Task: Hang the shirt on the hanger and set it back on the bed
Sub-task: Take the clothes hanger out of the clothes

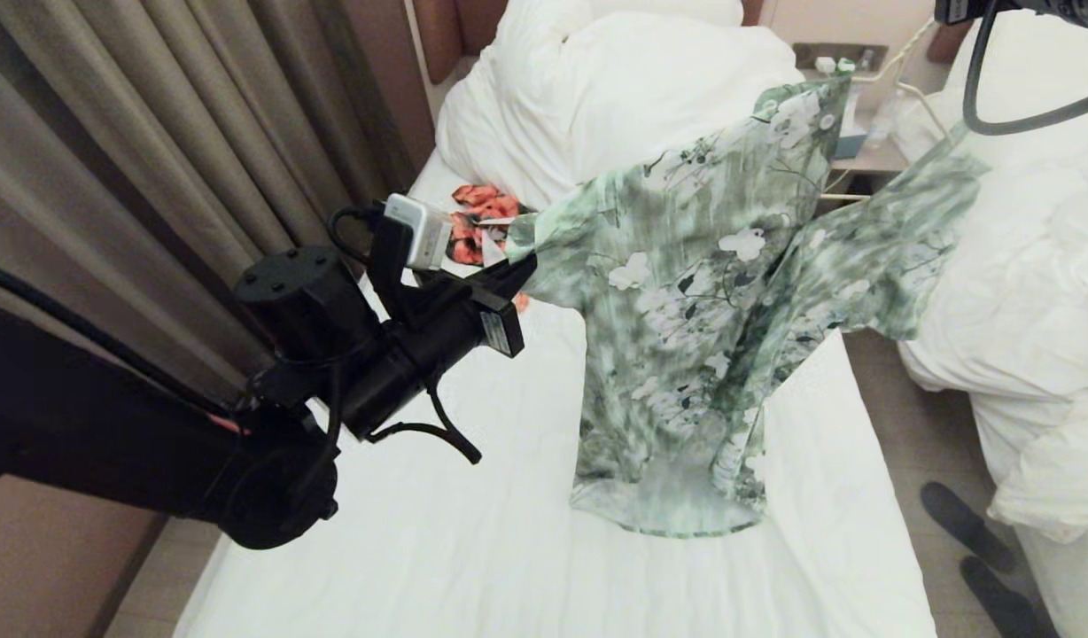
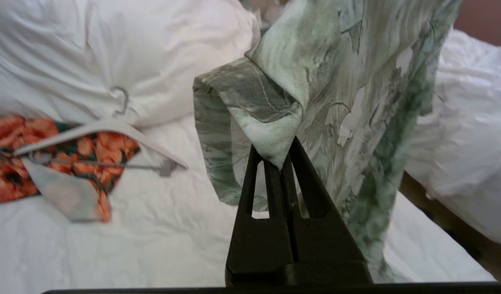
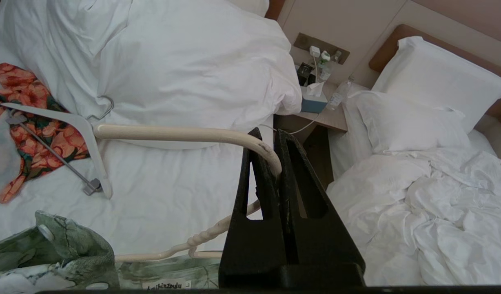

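Item one, the shirt [image 1: 686, 292]: you are seeing it hanging spread in the air above the bed [image 1: 473, 496], its hem brushing the white sheet. The left gripper [image 2: 284, 161] is pinching a folded sleeve edge; the cloth is sitting right at the tips of the fingers [image 2: 302, 171], which are pressing fully together on it.

Item two, the hanger [image 3: 173, 134]: its cream hook is passing between the fingers [image 3: 293, 163] of the right gripper [image 3: 275, 157], which are closing tight around it. The twisted neck is running down just beside them to the shirt's collar.

Item three, writing: a neck label [image 3: 165, 286] inside the collar is showing dark script, too cut off for you to read in full.

Item four, lying on the bed near the duvet [image 1: 615, 89]: an orange-and-black floral garment [image 3: 34, 122] with a flat white hanger [image 3: 77, 126] resting on it, well apart from both grippers.
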{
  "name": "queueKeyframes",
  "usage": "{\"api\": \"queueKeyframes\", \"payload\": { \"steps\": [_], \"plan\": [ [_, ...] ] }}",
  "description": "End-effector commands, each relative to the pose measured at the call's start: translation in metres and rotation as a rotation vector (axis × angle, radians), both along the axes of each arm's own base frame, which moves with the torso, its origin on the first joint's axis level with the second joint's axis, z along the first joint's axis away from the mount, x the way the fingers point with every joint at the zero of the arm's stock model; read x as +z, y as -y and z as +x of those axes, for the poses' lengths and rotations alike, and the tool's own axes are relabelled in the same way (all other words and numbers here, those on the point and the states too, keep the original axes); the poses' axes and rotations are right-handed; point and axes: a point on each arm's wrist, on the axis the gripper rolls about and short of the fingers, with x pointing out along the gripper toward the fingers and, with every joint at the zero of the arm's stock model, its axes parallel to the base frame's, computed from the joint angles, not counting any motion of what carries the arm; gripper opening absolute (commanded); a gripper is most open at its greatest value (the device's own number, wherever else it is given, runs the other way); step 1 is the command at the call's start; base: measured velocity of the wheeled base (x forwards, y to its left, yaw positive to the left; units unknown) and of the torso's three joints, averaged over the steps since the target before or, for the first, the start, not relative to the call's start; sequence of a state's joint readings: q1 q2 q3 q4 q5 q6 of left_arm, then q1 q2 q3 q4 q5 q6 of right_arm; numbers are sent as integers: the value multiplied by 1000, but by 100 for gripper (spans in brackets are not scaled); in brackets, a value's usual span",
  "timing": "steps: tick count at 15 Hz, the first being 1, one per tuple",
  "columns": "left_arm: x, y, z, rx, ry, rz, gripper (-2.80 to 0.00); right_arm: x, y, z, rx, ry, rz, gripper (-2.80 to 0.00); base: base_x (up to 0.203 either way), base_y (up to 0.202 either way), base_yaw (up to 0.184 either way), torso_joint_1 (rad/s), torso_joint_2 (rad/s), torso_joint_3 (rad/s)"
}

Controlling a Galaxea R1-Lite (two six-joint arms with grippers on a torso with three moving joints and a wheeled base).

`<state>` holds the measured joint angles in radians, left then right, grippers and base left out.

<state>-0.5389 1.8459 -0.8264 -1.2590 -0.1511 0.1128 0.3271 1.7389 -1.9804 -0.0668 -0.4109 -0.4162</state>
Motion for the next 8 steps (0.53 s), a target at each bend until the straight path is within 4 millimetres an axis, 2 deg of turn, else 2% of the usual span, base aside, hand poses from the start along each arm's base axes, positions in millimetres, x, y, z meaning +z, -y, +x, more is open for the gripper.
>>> {"api": "queueKeyframes", "payload": {
  "steps": [1,8],
  "plan": [
    [16,-2,-14,-1,5,-8,-280,0,-1,-1,0,1,-1,-280,0,0,0,0,0,0],
    [15,-1,-13,7,-10,-1,-280,0,-1,-1,2,-1,-2,-280,0,0,0,0,0,0]
  ]
}}
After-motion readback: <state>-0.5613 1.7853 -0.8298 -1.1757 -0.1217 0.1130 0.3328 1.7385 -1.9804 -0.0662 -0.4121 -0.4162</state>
